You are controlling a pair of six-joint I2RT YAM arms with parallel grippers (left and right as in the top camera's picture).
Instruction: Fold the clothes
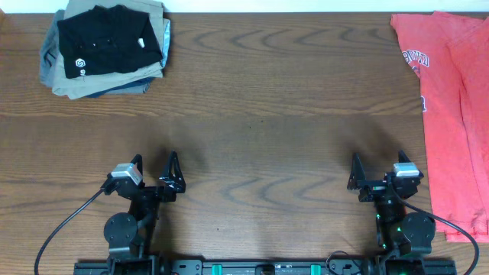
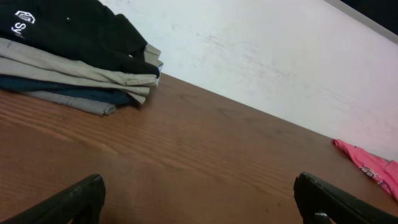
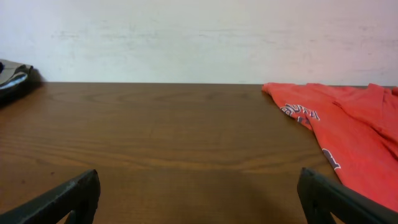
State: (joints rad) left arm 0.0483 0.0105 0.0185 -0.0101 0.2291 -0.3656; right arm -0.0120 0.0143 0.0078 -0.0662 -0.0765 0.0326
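The coral-red T-shirt (image 1: 452, 107) with white lettering lies spread at the table's right edge, partly out of the overhead view. It also shows in the right wrist view (image 3: 348, 134) and as a small corner in the left wrist view (image 2: 373, 165). My left gripper (image 1: 155, 166) is open and empty near the front left of the table. My right gripper (image 1: 378, 164) is open and empty at the front right, just left of the shirt and apart from it.
A pile of folded garments (image 1: 107, 46) sits at the back left, with a black shirt with a small white logo on top of grey and khaki ones. It also shows in the left wrist view (image 2: 74, 56). Bare wooden table (image 1: 260, 114) lies between.
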